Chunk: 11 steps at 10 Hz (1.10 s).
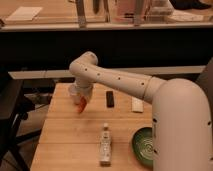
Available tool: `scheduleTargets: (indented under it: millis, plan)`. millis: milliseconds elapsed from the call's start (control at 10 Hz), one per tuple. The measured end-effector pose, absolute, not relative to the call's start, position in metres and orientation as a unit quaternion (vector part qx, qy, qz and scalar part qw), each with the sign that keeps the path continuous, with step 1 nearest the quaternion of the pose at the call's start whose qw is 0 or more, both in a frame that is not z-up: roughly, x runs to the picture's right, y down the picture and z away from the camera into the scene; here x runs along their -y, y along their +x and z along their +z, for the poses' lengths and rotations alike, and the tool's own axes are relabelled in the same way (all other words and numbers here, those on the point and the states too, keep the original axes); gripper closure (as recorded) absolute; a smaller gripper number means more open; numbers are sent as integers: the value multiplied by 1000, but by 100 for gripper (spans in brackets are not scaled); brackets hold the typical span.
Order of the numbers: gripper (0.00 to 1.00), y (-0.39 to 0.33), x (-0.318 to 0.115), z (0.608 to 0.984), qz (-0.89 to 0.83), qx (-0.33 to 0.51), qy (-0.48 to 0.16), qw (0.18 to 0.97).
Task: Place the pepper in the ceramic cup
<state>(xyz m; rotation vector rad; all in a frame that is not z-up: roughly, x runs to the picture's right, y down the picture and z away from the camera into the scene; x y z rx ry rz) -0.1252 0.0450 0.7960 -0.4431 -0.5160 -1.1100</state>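
A small orange-red pepper (81,105) hangs from my gripper (83,99), which is shut on it above the far left part of the wooden table (65,142). The pepper's tip points down, a little above the tabletop. Just left of and behind the gripper, the pale ceramic cup (73,91) stands on the table, partly hidden by the gripper. The pepper is beside the cup's near right side, not inside it. My white arm (120,80) reaches in from the right.
A clear small bottle (105,145) with a white cap lies in the middle front. A green ribbed bowl (142,146) sits at the front right. A black flat object (110,99) and a white one (137,104) lie behind them. A dark chair (10,110) stands to the left.
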Motion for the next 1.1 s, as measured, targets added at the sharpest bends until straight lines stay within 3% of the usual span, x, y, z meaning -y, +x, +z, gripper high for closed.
scheduleTargets:
  millis: [1100]
  plan:
    - [99,-148,-14,816,-530,222,-191,796]
